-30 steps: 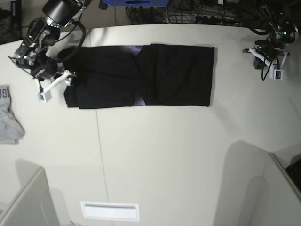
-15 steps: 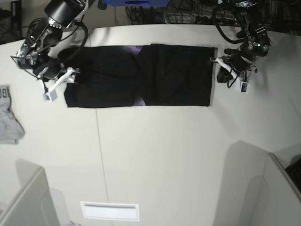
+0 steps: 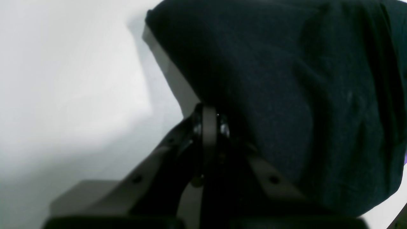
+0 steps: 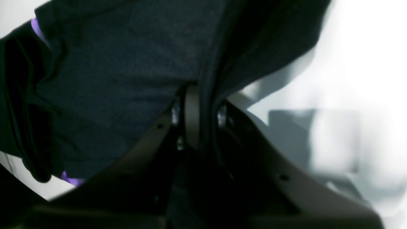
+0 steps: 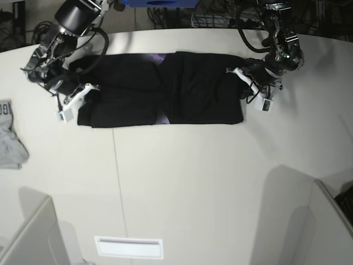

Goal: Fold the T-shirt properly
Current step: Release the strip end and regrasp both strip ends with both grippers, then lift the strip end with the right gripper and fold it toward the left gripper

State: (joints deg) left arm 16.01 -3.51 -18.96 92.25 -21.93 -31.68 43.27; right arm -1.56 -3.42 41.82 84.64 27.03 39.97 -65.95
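Both grippers pinch the T-shirt [image 5: 165, 88]: left gripper [image 5: 246, 88] right end, right gripper [image 5: 83, 95] left end. Lift evenly, keeping edges aligned.

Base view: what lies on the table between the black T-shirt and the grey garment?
Nothing: bare table separates the T-shirt from the grey garment, as the base view shows.

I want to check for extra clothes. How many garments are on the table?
2. The black T-shirt lies stretched across the far part of the table. A small grey garment lies at the table's left edge, partly cut off by the frame.
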